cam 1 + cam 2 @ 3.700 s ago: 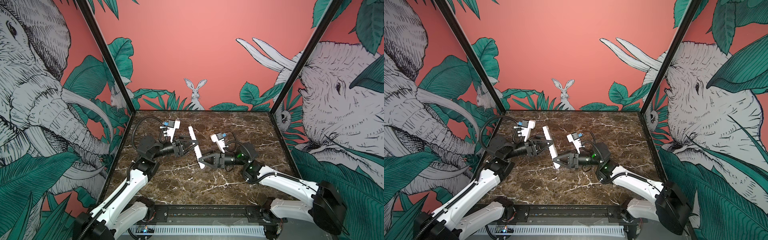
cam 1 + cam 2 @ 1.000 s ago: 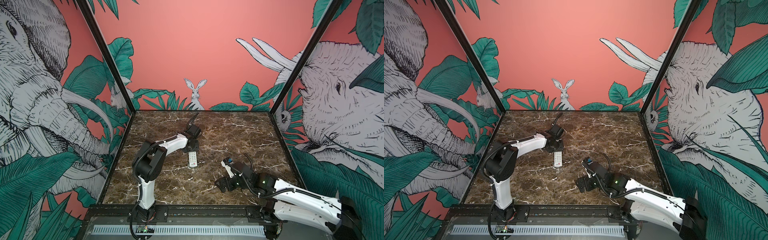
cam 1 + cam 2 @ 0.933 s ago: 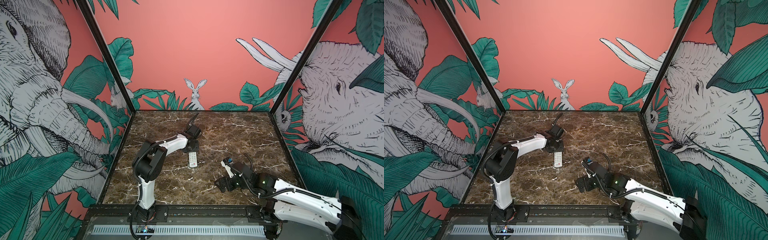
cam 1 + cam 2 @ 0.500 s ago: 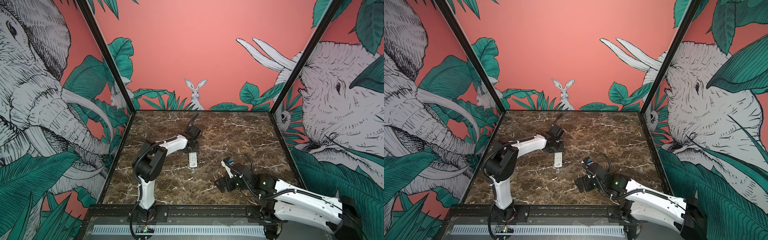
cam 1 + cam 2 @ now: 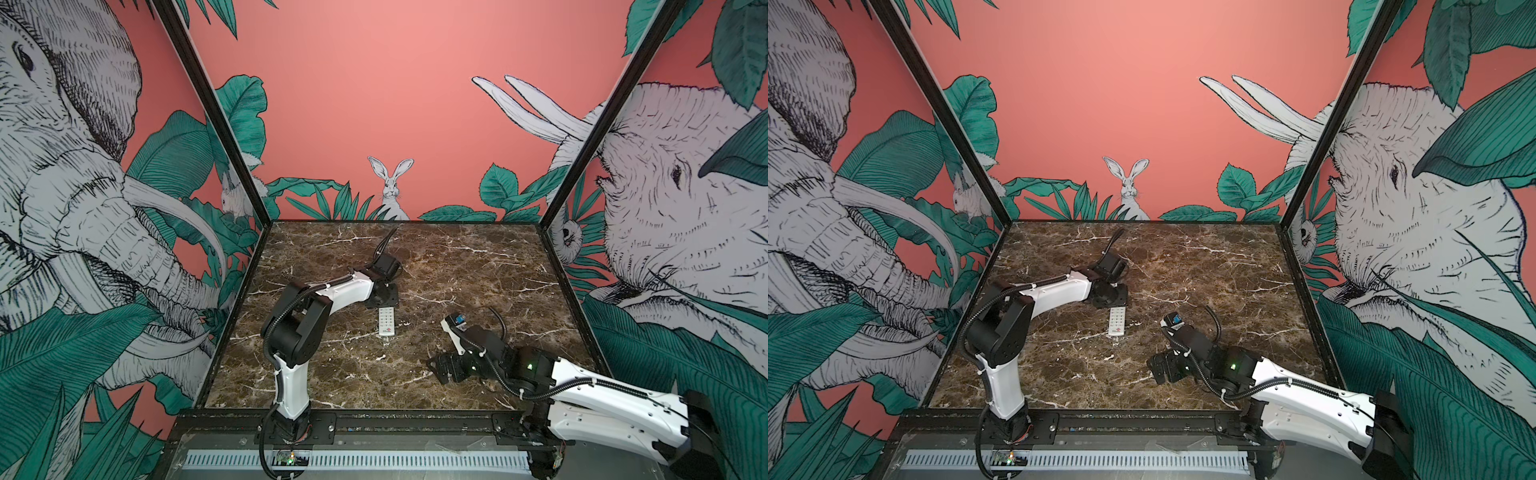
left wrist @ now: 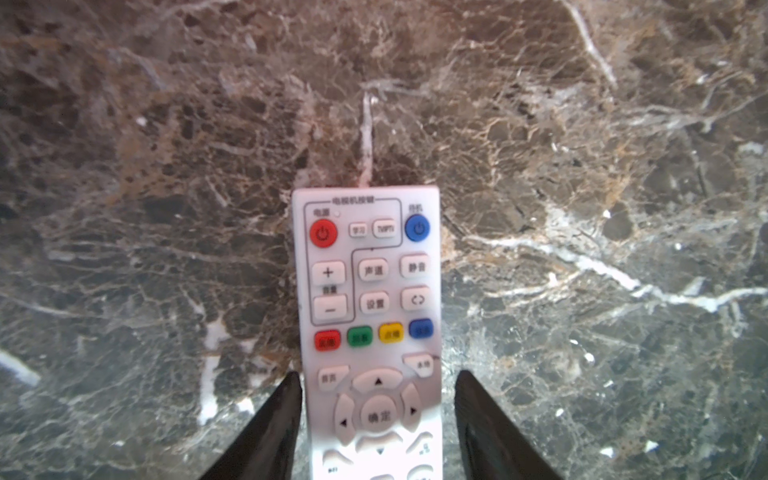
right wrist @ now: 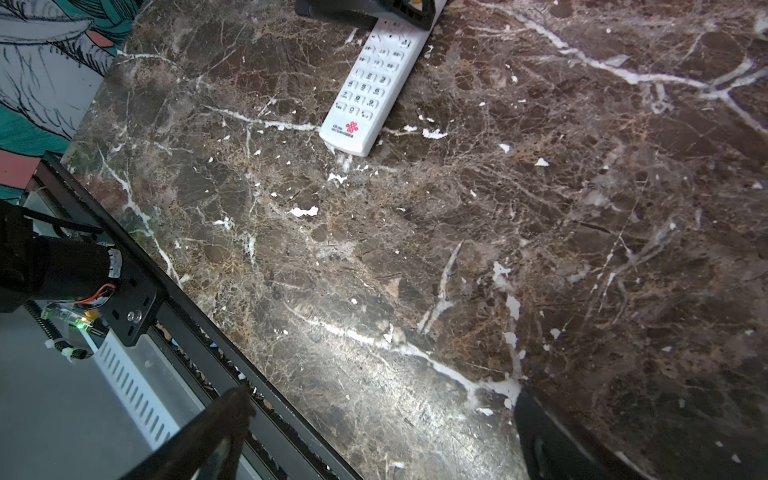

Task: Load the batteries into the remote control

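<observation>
Your left gripper (image 6: pixel 376 374) straddles the slim white plastic remote control (image 6: pixel 368 291) at its twelve-o'clock end, jaws just clear of it. Your right gripper (image 7: pixel 382 395), at four o'clock, gapes empty.

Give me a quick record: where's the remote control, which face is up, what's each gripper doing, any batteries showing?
remote control: flat on the table, buttons up
left gripper: open, astride the remote control's arrow keys
right gripper: open, empty, over the table near its front edge
batteries: none in view
</observation>
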{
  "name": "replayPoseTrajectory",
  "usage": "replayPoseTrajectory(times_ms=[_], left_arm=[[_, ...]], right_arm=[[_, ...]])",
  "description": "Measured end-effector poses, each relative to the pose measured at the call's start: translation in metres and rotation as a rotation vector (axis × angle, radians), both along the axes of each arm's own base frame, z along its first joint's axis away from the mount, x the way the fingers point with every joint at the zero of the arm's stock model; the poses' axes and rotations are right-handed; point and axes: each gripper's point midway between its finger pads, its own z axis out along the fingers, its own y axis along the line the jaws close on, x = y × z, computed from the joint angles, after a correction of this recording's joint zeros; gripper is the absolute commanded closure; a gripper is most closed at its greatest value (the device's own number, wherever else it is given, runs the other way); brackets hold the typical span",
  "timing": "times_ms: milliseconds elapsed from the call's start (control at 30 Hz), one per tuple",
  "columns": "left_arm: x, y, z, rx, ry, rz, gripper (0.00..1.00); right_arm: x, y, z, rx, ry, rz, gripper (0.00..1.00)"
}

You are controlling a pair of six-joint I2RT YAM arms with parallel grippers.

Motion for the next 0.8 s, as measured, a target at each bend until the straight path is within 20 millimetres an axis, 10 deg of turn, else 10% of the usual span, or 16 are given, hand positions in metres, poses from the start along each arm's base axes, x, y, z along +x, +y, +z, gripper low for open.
replayPoseTrajectory(times_ms=[300,600,800], left_arm=[[0.001,-0.001,0.023,-0.029,-0.070,-0.046,0.24],[0.006,0.019,0.135,-0.061,-0.376,-0.124,0.05],[0.000,0.088,0.191,0.095,-0.623,-0.044,0.01]], right_arm=[[0.002,-0.002,-0.001,-0.009,-0.008,-0.009,0.01],[0.019,0.001,-0.003,-0.142,-0.066,0.000,0.01],[0.060,-0.008,0.018,-0.280,-0.163,-0.033,0.01]])
